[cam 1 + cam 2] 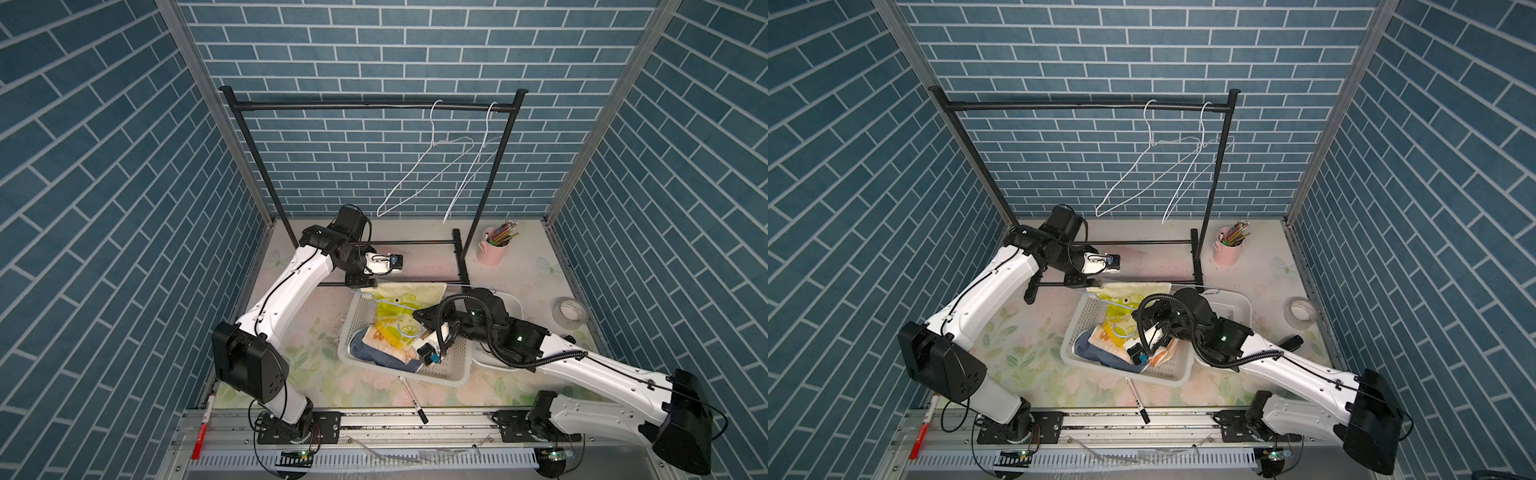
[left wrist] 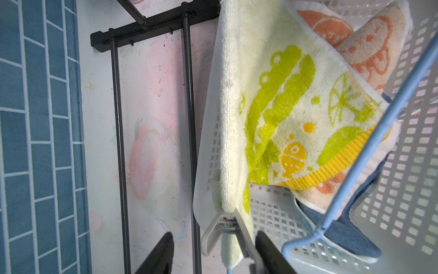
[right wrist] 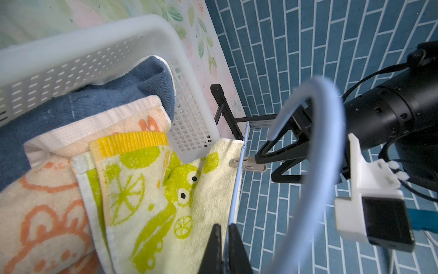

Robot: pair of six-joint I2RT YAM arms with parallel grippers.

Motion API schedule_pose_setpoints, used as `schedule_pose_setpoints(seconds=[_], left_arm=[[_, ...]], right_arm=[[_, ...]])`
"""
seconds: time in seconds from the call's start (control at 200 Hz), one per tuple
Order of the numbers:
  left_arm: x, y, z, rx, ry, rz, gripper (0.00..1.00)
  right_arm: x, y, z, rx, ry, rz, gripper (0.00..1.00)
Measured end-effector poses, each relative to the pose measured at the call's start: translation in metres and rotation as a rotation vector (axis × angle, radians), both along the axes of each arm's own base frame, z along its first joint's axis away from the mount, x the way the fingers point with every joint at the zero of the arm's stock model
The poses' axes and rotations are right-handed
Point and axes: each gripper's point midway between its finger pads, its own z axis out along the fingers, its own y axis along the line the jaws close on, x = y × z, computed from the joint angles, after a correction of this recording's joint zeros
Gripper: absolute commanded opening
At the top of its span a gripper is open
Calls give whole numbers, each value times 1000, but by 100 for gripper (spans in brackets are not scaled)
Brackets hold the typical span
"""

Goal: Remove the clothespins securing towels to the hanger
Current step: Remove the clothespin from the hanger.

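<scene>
A grey-white clothespin [image 2: 221, 226] pins the pale yellow towel [image 2: 272, 106] to a light blue wire hanger [image 2: 379, 132] at the far rim of the white basket [image 1: 449, 374]. My left gripper [image 2: 215, 253] is open around that clothespin [image 3: 248, 164]. One finger [image 2: 267, 251] touches a leg of it and the other stands apart. My right gripper [image 3: 225, 246] is shut on the hanger's bar [image 3: 237, 189] beside the yellow towel [image 3: 154, 189]. The orange-cream towel [image 3: 42, 201] and the blue towel [image 3: 94, 102] lie in the basket underneath.
A black clothes rack [image 1: 374, 106] stands at the back with two bare white wire hangers [image 1: 432, 166]. A pink cup of pencils [image 1: 494, 245] and a tape roll [image 1: 571, 313] sit at the right. A marker pen [image 1: 411, 399] lies by the front rail.
</scene>
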Motion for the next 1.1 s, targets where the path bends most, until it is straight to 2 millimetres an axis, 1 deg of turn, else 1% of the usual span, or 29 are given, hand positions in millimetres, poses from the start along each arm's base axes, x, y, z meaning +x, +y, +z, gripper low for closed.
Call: schedule_pose_setpoints(seconds=[0.15, 0.275, 0.535, 0.875, 0.985, 1.1], left_arm=[[-2, 0, -4, 0, 12, -3, 52], [-2, 0, -6, 1, 15, -5, 44], [-3, 0, -10, 7, 23, -9, 34], [-4, -2, -9, -5, 28, -15, 12], [-5, -3, -7, -13, 27, -18, 11], [-9, -3, -1, -29, 11, -22, 9]], right_arm=[[0, 1, 2, 8, -5, 1, 0], [1, 1, 4, 14, -8, 0, 0], [2, 3, 3, 17, -12, -3, 0], [4, 3, 2, 20, -14, -11, 0], [4, 3, 2, 20, -14, -13, 0], [4, 3, 2, 19, -15, -14, 0]])
